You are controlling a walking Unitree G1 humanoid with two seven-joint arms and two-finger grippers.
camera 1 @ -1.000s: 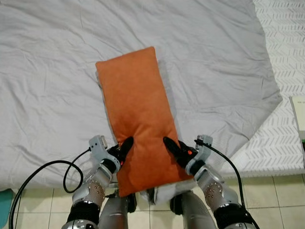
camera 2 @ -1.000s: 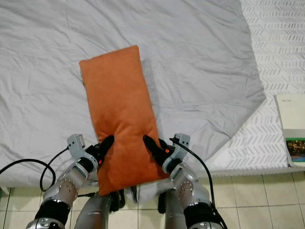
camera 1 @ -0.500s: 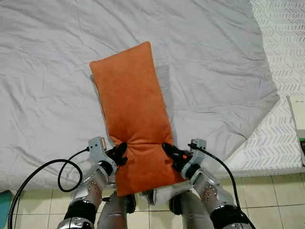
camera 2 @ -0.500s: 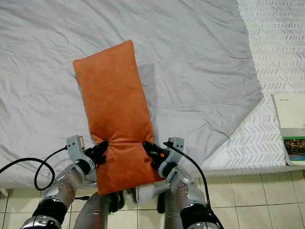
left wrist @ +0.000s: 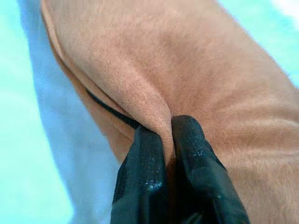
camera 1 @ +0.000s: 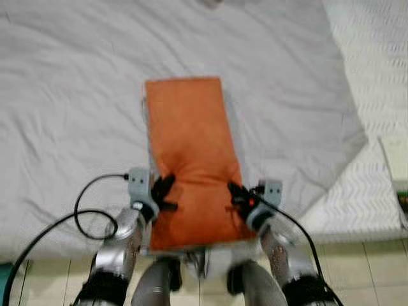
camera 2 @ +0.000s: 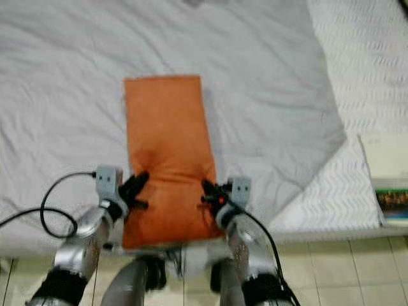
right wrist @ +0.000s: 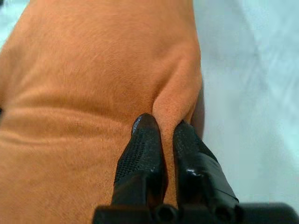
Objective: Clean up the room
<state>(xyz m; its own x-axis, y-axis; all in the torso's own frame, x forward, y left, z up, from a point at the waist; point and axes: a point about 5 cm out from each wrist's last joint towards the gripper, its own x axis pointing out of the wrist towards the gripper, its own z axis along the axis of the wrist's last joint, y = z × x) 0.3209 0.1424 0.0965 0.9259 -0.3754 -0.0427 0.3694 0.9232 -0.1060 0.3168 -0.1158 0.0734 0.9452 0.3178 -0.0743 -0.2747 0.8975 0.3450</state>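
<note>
A long orange cushion hangs lengthwise over the grey bed sheet, its near end over the bed's edge. My left gripper is shut on the cushion's left side edge, pinching a fold of the orange fabric between its fingers. On the opposite side, my right gripper is shut on the cushion's right edge, with a ridge of fabric squeezed between its fingers. Both eye views are blurred.
The grey sheet ends in a corner at the right, over a white patterned mattress. A book lies on the mattress at the far right. Beige floor tiles run along the bed's near edge.
Both grippers have lifted the cushion at its near end and turned it straighter, so its far end now lies square on the sheet. The camera has shifted and the picture has blurred.
</note>
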